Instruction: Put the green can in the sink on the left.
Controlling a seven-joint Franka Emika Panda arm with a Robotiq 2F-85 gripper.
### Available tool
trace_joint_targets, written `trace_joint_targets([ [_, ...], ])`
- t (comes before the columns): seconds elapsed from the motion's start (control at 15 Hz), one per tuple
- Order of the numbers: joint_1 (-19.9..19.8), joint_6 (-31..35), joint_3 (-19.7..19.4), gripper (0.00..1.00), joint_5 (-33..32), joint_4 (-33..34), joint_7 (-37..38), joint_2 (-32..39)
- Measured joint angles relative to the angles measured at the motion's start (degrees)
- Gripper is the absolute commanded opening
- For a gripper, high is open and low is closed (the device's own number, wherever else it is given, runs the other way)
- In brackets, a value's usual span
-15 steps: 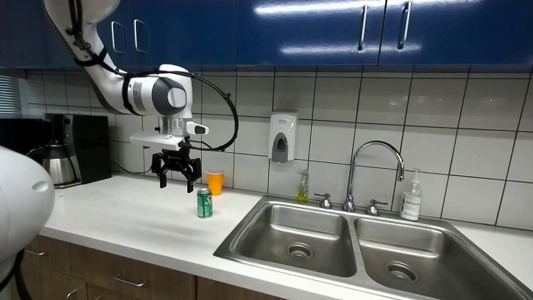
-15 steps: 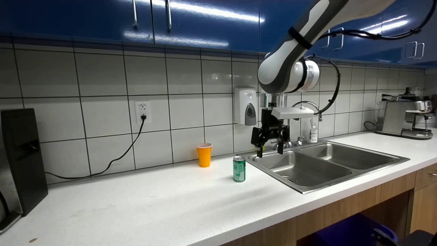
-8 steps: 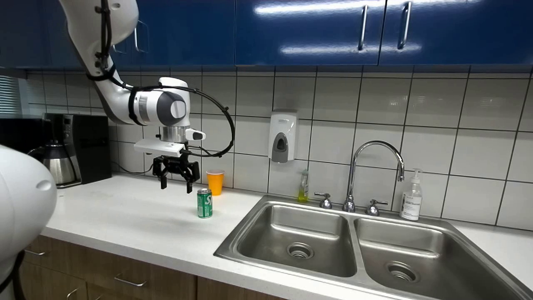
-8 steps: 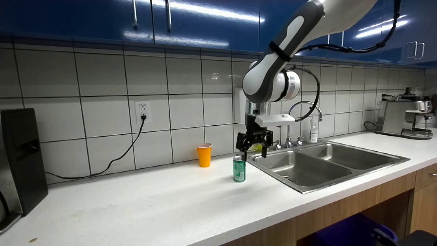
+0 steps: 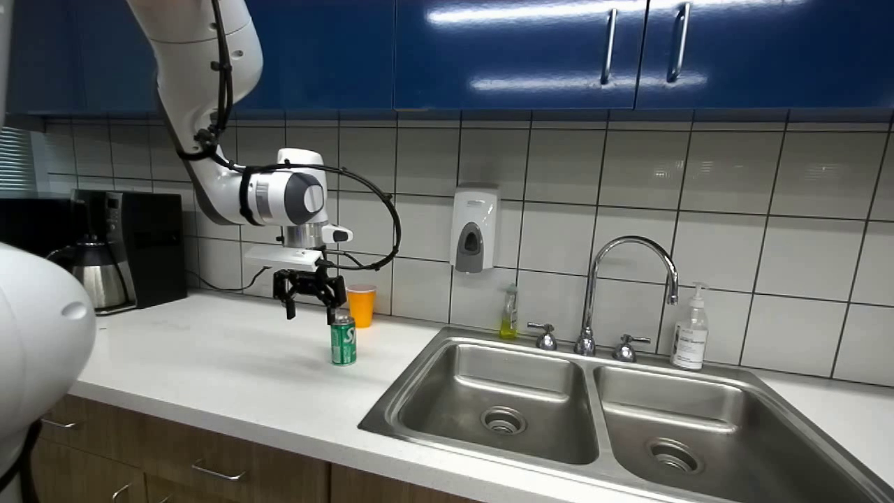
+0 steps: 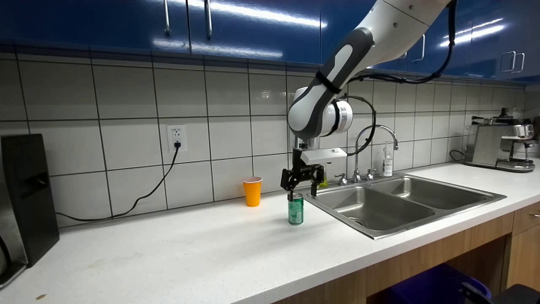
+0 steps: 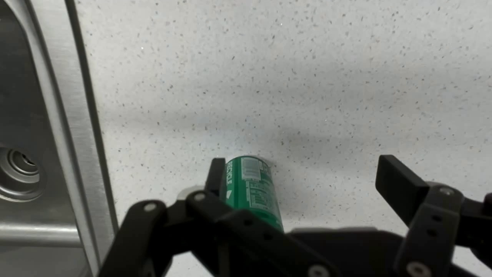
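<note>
The step in hand looks like lining up for the grasp, with the carry and the release not yet done; the gripper (image 5: 311, 316) hangs over the counter (image 5: 209, 349) with its jaws wide apart and nothing held in them, their tips seemingly about level with the top of the green can (image 5: 343, 342); the can stands upright on the counter, with an orange cup (image 6: 252, 192) between nine and ten o'clock from it in an exterior view; the left basin (image 5: 454, 409), where the can should go, lies between three and four o'clock from it in an exterior view; in the wrist view the can shows towards nine o'clock of the gap's middle, close by one jaw, and I cannot tell whether they touch; its top is hidden behind the gripper there; the next move probably calls for a small shift towards nine o'clock in that view, to centre the can, then a straight descent and a snug close; coming down off-centre could tip it over.
</note>
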Motion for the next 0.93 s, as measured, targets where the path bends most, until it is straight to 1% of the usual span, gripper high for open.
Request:
trace_joint_targets([
  [0.53, 0.4, 0.4, -2.0, 1.0, -3.2, 7.0, 2.7, 6.5],
  [0.93, 1.3, 0.4, -3.2, 1.0, -3.6, 11.0, 3.9, 10.2],
])
